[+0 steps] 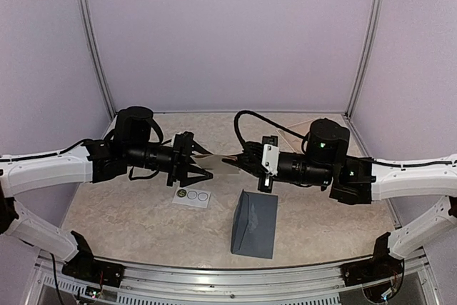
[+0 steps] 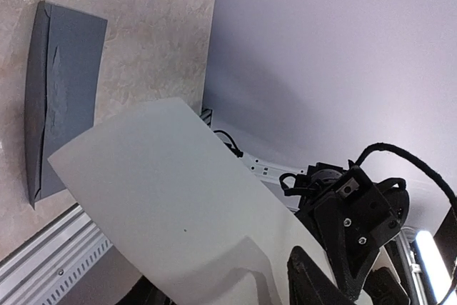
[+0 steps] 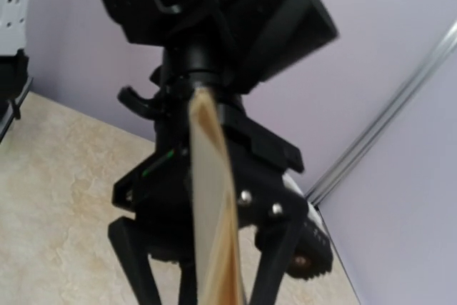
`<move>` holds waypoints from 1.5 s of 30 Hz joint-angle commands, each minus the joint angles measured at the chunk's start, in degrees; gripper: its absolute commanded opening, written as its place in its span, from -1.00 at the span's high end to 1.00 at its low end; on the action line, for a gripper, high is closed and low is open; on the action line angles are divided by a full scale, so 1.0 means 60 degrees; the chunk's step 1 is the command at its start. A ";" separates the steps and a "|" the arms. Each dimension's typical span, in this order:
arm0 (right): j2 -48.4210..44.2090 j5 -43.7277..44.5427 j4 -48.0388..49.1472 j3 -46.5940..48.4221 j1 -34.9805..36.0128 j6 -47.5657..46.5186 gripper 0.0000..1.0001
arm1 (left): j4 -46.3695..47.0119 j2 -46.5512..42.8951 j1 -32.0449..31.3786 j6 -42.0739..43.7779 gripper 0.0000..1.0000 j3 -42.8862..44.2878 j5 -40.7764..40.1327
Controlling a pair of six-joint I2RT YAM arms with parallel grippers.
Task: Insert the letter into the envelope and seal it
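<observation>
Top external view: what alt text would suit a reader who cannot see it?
A pale letter is held by the robot's right gripper, its free end between the left gripper's open fingers; the two grippers meet above a marbled table. On it lie a slate blue-grey envelope and a white sticker strip.

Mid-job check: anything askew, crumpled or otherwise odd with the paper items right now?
Two small things. The letter, up in the air, bows into a curve rather than hanging flat. The envelope shows a crinkled streak along its face in the left wrist view. Nothing looks torn or spilled.
</observation>
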 commanded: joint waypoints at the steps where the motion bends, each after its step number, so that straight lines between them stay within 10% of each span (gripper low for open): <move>1: 0.0214 0.0078 -0.0327 0.0381 0.0241 -0.0662 1.00 | 0.0334 0.0006 -0.0038 -0.0110 0.15 -0.0095 0.0336; 8: 0.0127 0.0394 -0.0473 0.0239 0.0326 -0.0206 0.90 | -0.0052 -0.0092 0.0107 0.0349 1.00 -0.0098 -0.0040; 11: -0.0442 0.0380 -0.0166 -0.0257 0.0323 0.0772 -0.34 | -0.0025 -0.0393 0.0313 0.0989 1.00 -0.0174 -0.0945; 18: -0.1725 0.1918 -0.0265 -0.1465 0.0322 0.4430 -0.89 | 0.1471 -0.1255 -0.0040 0.4036 1.00 -0.0867 -0.3367; 30: -0.2627 0.2820 -0.1890 -0.3743 -0.0371 1.1267 -0.68 | 0.0635 0.1831 -0.1629 0.6769 1.00 0.0335 -0.2622; 45: -0.0201 0.1247 -0.1164 -0.4009 -0.0558 1.2406 -0.27 | 0.0980 0.3990 -0.1531 0.6990 1.00 0.0064 -0.2520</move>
